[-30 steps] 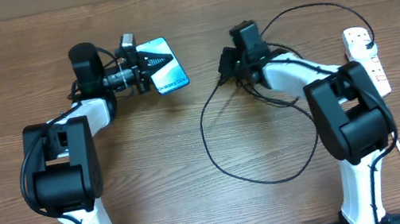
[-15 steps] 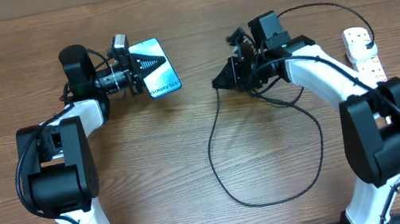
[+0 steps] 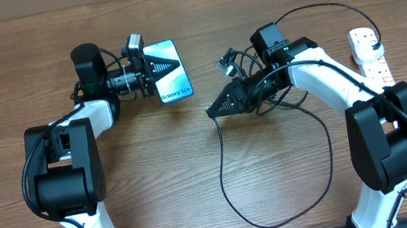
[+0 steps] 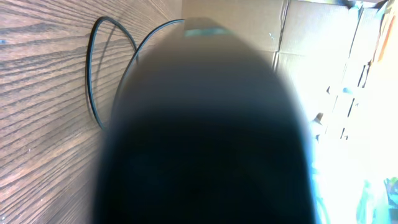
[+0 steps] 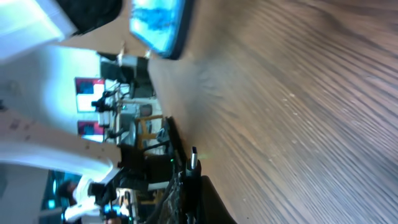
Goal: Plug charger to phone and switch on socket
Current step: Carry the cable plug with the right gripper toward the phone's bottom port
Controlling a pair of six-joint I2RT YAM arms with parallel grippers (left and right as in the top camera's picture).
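The charger [image 3: 222, 176] loops slack across the near desk [image 3: 159, 195]. Your right claw [image 3: 215, 111] is clamped on its connector end, tip aimed left. Line that tip square with the port (your wrist view is blurry) and creep in. Beyond, the left claw [image 3: 149, 67] pinches the phone [image 3: 168, 72], teal screen up, apparently lifted. The socket [image 3: 369, 55] sits far right.

A lab workspace: wooden table [image 3: 169, 205], stacked cardboard boxes [image 4: 317, 37] behind.
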